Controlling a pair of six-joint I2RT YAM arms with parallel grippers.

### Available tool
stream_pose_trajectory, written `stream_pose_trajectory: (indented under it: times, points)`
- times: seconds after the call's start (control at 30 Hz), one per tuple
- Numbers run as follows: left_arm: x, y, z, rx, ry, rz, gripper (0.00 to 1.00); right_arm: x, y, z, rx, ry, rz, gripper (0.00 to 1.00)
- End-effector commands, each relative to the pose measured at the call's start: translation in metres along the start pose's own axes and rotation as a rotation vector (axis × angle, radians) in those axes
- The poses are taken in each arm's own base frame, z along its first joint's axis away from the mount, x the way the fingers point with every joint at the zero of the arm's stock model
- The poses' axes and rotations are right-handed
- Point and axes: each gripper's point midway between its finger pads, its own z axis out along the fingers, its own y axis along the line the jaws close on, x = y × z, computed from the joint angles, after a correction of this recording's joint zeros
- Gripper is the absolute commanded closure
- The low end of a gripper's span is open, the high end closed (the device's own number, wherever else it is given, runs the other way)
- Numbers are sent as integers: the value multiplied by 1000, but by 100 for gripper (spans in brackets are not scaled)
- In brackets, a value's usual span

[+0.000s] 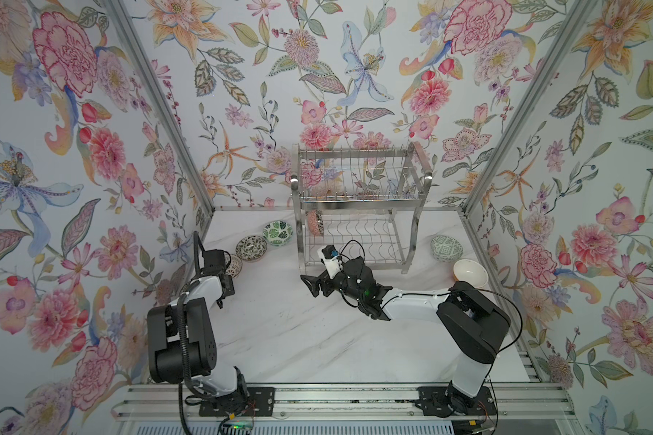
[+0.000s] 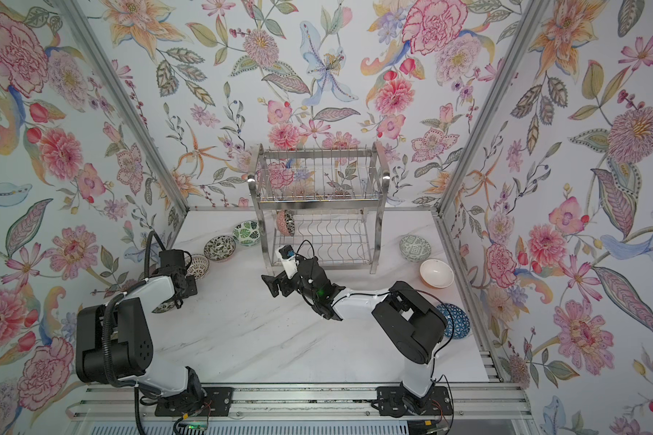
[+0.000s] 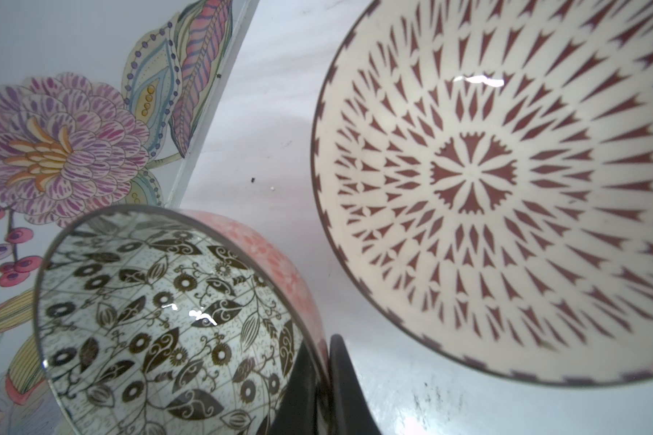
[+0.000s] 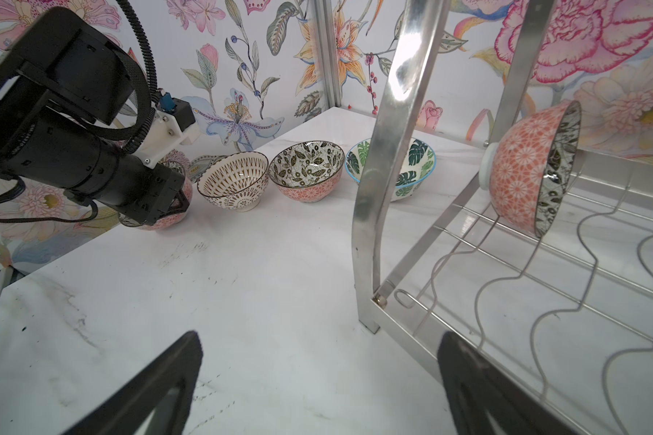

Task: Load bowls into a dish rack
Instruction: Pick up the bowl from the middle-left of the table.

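Currently the left gripper (image 3: 327, 361) clamps the wall of the floral bowl (image 3: 166, 320) near the side wall, a hold suited to slotting it edgewise; the right gripper (image 4: 319, 339) hangs spread and empty by the dish rack (image 4: 389, 150), whose lower tier holds a second bowl (image 4: 521, 165) on edge

White marble-look table (image 1: 298, 339). Dish rack (image 1: 357, 205) stands at back centre. Left of it, upright in a row: green leaf bowl (image 1: 278, 233), black floral bowl (image 1: 251, 248), brown-patterned bowl (image 1: 235, 265). Right side: pale green bowl (image 1: 446, 248), white bowl (image 1: 470, 274), blue bowl (image 2: 455, 320).
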Motion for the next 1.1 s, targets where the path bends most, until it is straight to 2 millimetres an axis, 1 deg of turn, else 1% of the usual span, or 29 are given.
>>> stream_pose_trajectory:
  times: [0.0, 0.17, 0.27, 0.37, 0.53, 0.6, 0.7, 0.77, 0.83, 0.93, 1.07]
  points:
    - [-3, 17, -14, -62, -33, -31, 100, -15, -2, -8, 4, -41, 10, 1]
    - [-12, 26, -28, -91, -78, -49, 100, -12, -2, -8, 4, -28, 10, 1]
    - [-18, 32, -37, -109, -100, -75, 100, -15, -2, -8, 5, -32, 3, 1]
    - [-29, 37, -52, -105, -151, -109, 100, -18, -2, -9, 8, -34, 1, 1]
    - [-51, 30, -81, -17, -223, -154, 100, -24, -3, -12, 21, -25, -19, 1]
    - [-59, 22, -93, 26, -245, -155, 100, -25, -5, -13, 37, -9, -33, 1]
    - [-69, 3, -113, 89, -275, -117, 100, -28, -11, -17, 76, 15, -61, 1]
    - [-76, -17, -131, 128, -306, -60, 100, -30, -16, -22, 109, 28, -80, 1]
    - [-76, -37, -143, 164, -317, -1, 100, -33, -23, -28, 150, 38, -99, 1]
    - [-66, -64, -152, 209, -299, 77, 100, -36, -34, -39, 220, 62, -125, 1]
    - [-40, -97, -151, 262, -251, 175, 100, -38, -55, -57, 319, 93, -123, 1]
